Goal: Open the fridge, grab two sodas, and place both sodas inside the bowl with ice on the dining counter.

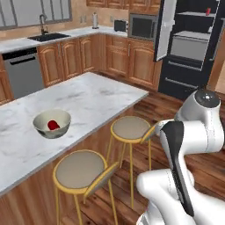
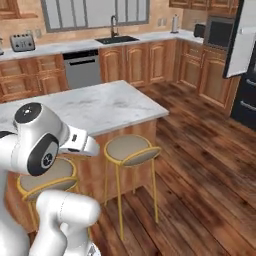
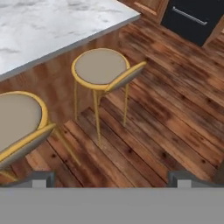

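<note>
The grey-green bowl (image 1: pixel 52 123) sits on the marble dining counter (image 1: pixel 92 99), and one red soda (image 1: pixel 53 125) lies inside it. The black fridge (image 1: pixel 193 48) stands at the back right with its left door (image 1: pixel 166 30) swung open. On an upper shelf inside it stands a second red soda (image 1: pixel 208 12). My gripper (image 3: pixel 113 178) is open with nothing between its fingertips (image 3: pixel 43 177). It looks down at the wood floor beside the stools, apart from counter and fridge. In the right base view the dining counter (image 2: pixel 100 105) lies ahead of the arm and the fridge door (image 2: pixel 242 40) shows at the right edge.
Two yellow-legged stools (image 1: pixel 80 169) (image 1: pixel 129 128) stand along the counter's near side, close to my arm. Wall cabinets with a sink (image 1: pixel 47 37), a dishwasher (image 1: pixel 25 70) and a built-in microwave (image 1: pixel 141 26) line the back. Open wood floor (image 2: pixel 200 150) stretches toward the fridge.
</note>
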Tool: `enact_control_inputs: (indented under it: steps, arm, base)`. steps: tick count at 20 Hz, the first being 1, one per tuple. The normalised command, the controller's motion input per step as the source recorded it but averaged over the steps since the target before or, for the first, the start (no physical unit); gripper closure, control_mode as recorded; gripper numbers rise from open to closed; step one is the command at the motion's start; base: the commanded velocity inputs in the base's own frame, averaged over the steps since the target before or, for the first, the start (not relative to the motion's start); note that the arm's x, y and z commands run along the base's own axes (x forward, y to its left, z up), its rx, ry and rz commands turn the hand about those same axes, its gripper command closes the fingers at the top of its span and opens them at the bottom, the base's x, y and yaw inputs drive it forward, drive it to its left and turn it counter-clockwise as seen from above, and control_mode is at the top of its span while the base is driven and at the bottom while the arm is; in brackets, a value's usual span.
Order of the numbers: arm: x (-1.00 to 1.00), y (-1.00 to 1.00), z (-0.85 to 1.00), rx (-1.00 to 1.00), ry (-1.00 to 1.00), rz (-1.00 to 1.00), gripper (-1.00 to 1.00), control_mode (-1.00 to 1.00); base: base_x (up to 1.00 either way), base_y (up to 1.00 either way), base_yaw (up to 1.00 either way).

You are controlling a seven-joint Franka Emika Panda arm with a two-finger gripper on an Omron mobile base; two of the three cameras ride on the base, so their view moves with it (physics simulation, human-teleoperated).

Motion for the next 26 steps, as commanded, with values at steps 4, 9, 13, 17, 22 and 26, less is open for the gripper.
enact_control_inputs:
  steps: [4, 9, 13, 17, 22, 26]
  arm:
    - [0.0, 0.0, 0.0, 0.0, 0.0, 0.0, -1.0, 1.0]
    - [0.0, 0.0, 0.0, 0.0, 0.0, 0.0, -1.0, 1.0]
    - [0.0, 0.0, 0.0, 0.0, 0.0, 0.0, -1.0, 1.0]
    - [0.0, 0.0, 0.0, 0.0, 0.0, 0.0, -1.0, 1.0]
    - [0.0, 0.0, 0.0, 0.0, 0.0, 0.0, -1.0, 1.0]
    - [0.0, 0.0, 0.0, 0.0, 0.0, 0.0, -1.0, 1.0]
  base:
    - [0.12, -0.54, -0.55]
    - [0.47, -0.51, -0.45]
    - [0.8, -0.48, -0.34]
    - [0.97, -0.46, -0.18]
    - [1.0, -0.43, -0.02]
    - [1.0, -0.35, 0.1]
